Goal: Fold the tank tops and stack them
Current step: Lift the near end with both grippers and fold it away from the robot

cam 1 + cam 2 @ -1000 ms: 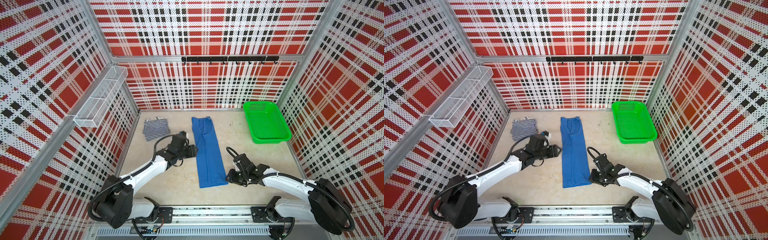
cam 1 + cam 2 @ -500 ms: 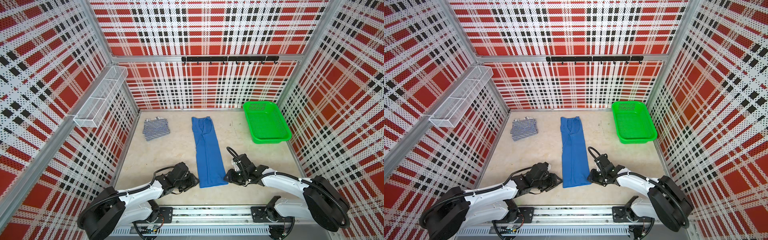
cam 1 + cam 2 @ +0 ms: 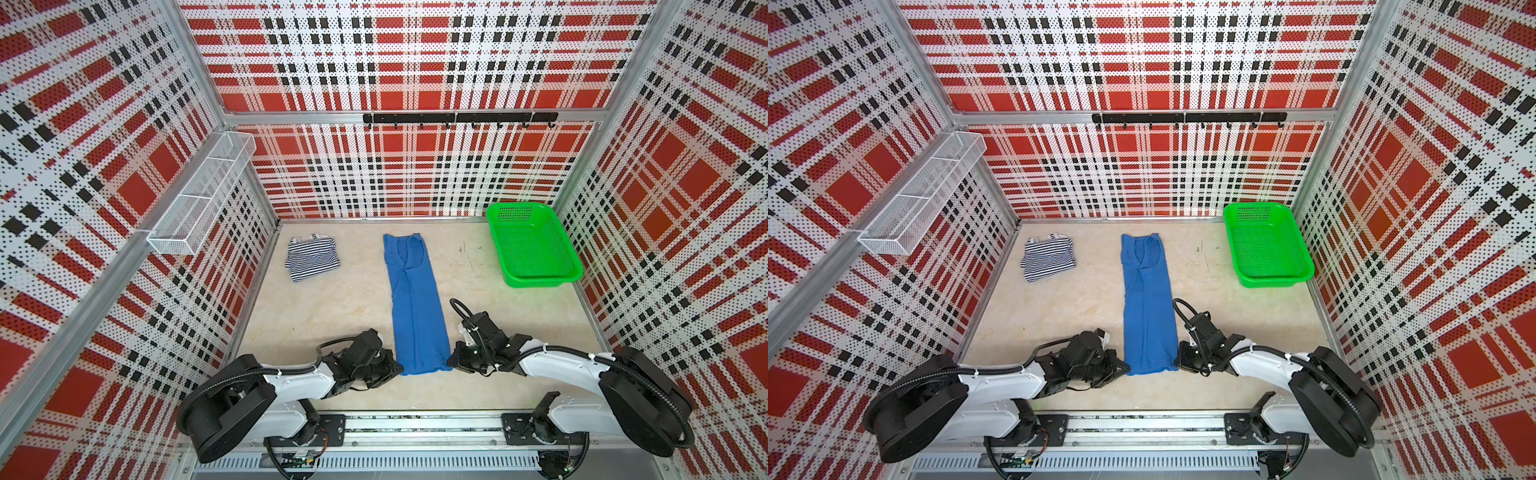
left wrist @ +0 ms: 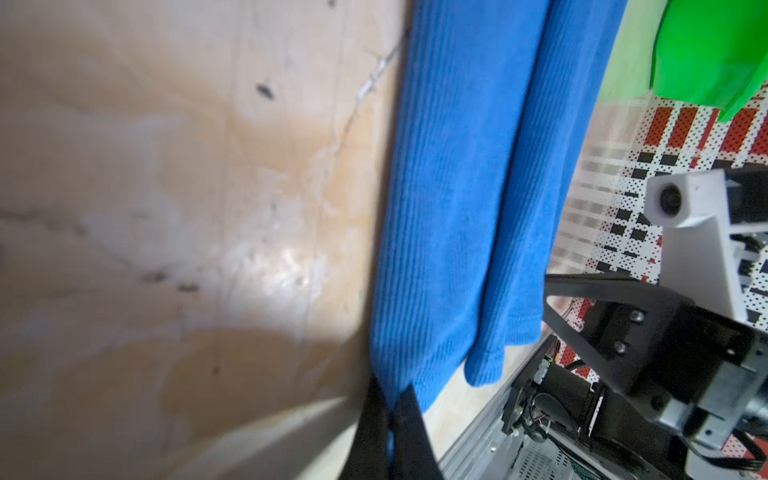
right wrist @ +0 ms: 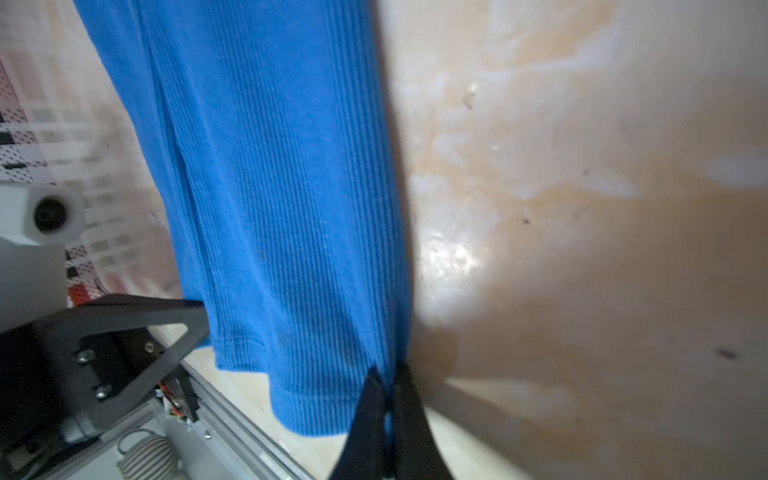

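Left fingers moved nearer, pinching blue tank top hem corner; right fingers pinch opposite corner.

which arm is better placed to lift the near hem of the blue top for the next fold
Neither alone: the left gripper is shut on the near left hem corner of the blue tank top, the right gripper on its near right corner. Each likely lifts its own side.
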Action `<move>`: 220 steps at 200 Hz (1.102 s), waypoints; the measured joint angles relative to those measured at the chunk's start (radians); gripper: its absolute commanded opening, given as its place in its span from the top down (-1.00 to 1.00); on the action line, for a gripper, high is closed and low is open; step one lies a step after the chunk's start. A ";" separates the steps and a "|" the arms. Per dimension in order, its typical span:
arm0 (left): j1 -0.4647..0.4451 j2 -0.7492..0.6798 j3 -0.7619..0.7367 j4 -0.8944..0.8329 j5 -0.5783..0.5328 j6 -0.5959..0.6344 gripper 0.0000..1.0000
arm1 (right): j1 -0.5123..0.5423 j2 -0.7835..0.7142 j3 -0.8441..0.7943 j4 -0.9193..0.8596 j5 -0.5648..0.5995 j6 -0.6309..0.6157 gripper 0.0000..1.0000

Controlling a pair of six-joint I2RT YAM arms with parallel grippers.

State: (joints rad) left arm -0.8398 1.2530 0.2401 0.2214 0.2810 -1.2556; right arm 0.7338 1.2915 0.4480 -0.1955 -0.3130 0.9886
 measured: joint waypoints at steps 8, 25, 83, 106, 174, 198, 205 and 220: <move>-0.002 -0.025 0.006 -0.031 -0.009 -0.001 1.00 | 0.007 -0.013 0.006 -0.026 0.012 -0.001 1.00; -0.009 -0.111 0.033 -0.120 -0.038 -0.001 1.00 | 0.025 -0.053 0.040 -0.108 0.040 -0.005 1.00; 0.170 -0.197 0.274 -0.311 -0.071 0.145 1.00 | -0.018 -0.068 0.296 -0.290 0.130 -0.137 1.00; 0.261 -0.097 0.369 -0.340 -0.060 0.251 1.00 | -0.063 0.028 0.439 -0.332 0.167 -0.240 1.00; 0.402 0.221 0.580 -0.320 0.003 0.489 1.00 | -0.190 0.387 0.810 -0.375 0.210 -0.560 1.00; 0.432 0.323 0.661 -0.298 0.024 0.542 1.00 | -0.230 0.502 0.928 -0.383 0.192 -0.627 1.00; 0.442 0.356 0.689 -0.290 0.031 0.556 1.00 | -0.241 0.535 0.959 -0.383 0.185 -0.642 1.00; 0.460 0.427 0.747 -0.269 0.043 0.582 1.00 | -0.261 0.603 1.019 -0.381 0.172 -0.666 1.00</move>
State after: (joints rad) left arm -0.3794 1.6802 0.9874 -0.0471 0.3241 -0.6735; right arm 0.4725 1.8942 1.4666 -0.5766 -0.1413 0.3229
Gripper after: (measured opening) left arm 0.044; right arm 0.045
